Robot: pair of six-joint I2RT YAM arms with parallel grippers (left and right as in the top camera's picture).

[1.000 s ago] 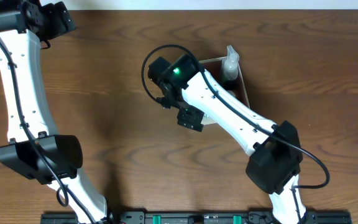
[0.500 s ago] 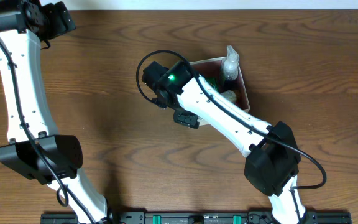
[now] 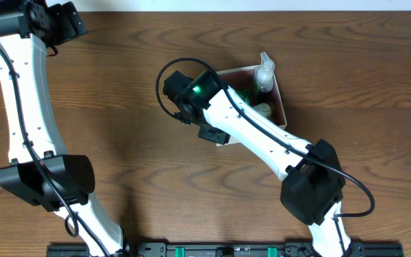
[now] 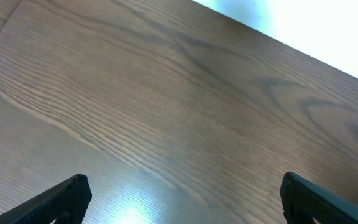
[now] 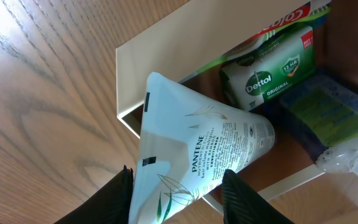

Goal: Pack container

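The container (image 5: pixel 185 37) is a shallow box with white walls and a dusty-pink floor; in the overhead view (image 3: pixel 282 107) my right arm covers much of it. My right gripper (image 5: pixel 178 193) is closing on the flat end of a white Pantene tube (image 5: pixel 197 143). The tube is tilted, with its cap end inside the container. In the overhead view this gripper (image 3: pixel 215 134) is at the container's left edge. My left gripper (image 4: pixel 182 193) is open and empty above bare wood, at the table's far left corner (image 3: pixel 70 21).
Inside the container lie a green Dettol soap (image 5: pixel 269 74), a Colgate box (image 5: pixel 284 15), a blue pack (image 5: pixel 328 112) and a clear pump bottle (image 5: pixel 353 165), which also shows in the overhead view (image 3: pixel 264 71). Brown wooden table all around.
My right arm has shifted a little to the left, uncovering more of the container in the overhead view. The left arm has not moved.
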